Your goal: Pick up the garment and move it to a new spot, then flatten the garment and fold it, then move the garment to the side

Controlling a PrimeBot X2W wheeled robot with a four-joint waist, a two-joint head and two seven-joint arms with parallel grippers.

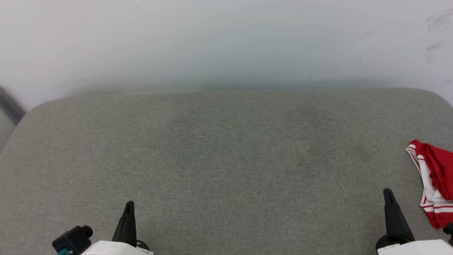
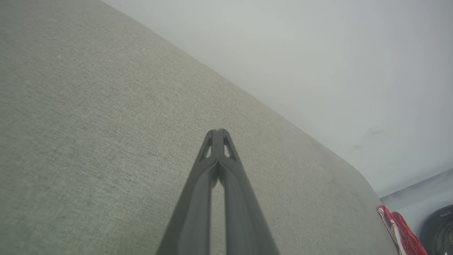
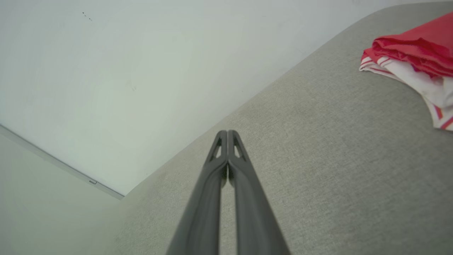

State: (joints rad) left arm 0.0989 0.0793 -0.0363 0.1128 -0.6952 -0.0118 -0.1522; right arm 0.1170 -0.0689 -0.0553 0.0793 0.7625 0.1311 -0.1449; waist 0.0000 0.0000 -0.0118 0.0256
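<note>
Grey upholstered surface [image 1: 226, 159] spreads before you, the garment [image 1: 433, 173] bunched at its right edge, near your right gripper [image 1: 388, 193]. That one and the left gripper [image 1: 129, 205] are both pressed together, empty. Expect light, limp cloth; pinch the striped white edge.

Left tool [image 1: 129, 204] is showing as a slim black taper rising out of a white left wrist shell [image 1: 113, 248]. A black boxy module [image 1: 72, 240] with a teal fleck at its base is sitting beside it. Right tool [image 1: 388, 192] is looking alike: black taper, round black collar [image 1: 393, 241], white right wrist shell [image 1: 414, 248]. Close up, each finger [image 2: 193, 212] is appearing matte dark grey, carrying a small triangular cut-out near the tip.
</note>
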